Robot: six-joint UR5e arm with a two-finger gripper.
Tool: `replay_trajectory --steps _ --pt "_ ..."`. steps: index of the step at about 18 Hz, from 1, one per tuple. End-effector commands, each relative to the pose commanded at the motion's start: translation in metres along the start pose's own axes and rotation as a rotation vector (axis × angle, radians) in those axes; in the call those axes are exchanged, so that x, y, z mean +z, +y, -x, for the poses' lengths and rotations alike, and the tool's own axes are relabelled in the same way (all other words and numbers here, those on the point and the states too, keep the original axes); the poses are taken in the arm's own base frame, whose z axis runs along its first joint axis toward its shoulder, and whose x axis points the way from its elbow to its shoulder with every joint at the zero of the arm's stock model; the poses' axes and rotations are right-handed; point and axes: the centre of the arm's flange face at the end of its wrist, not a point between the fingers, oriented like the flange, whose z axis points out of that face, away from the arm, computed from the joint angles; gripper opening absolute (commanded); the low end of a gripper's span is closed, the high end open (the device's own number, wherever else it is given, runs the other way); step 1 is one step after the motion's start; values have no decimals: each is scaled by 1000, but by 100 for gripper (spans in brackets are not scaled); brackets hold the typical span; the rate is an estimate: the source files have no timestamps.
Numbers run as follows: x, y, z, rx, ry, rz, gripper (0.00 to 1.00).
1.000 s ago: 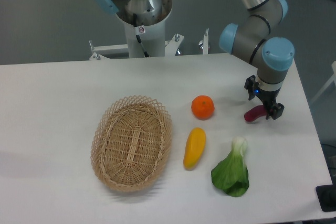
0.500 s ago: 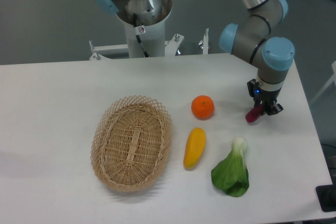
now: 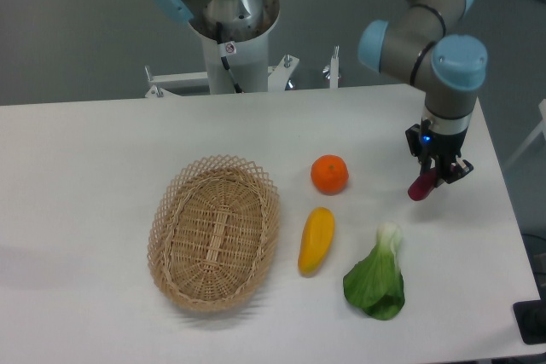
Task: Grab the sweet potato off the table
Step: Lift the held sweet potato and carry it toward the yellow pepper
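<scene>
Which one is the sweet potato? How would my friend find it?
Follow the arm on the table's right side down to its black pincer. The small purple-red thing clamped in it is the sweet potato. Everything nearby is orange, yellow or green, and nothing else is held.

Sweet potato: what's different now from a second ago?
The gripper closed its fingers on the sweet potato, which had been lying lengthwise on the table, and tipped it up so only its end shows below the fingers. The arm's wrist has shifted slightly right and looks a little higher. The orange, yellow vegetable, bok choy and basket have not moved.
</scene>
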Motion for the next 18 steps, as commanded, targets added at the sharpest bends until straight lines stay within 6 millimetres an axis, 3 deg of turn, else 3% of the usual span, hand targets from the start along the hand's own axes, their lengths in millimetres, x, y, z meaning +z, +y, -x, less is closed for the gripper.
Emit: replay_trajectory --steps 5,8,14,18 --pt "-46 -85 -19 -115 -43 -89 23" --pt "-53 -117 -29 -154 -36 -137 23" --pt "-68 -153 -40 -176 -43 -173 22" --pt "-68 -156 -42 -175 -40 -173 22"
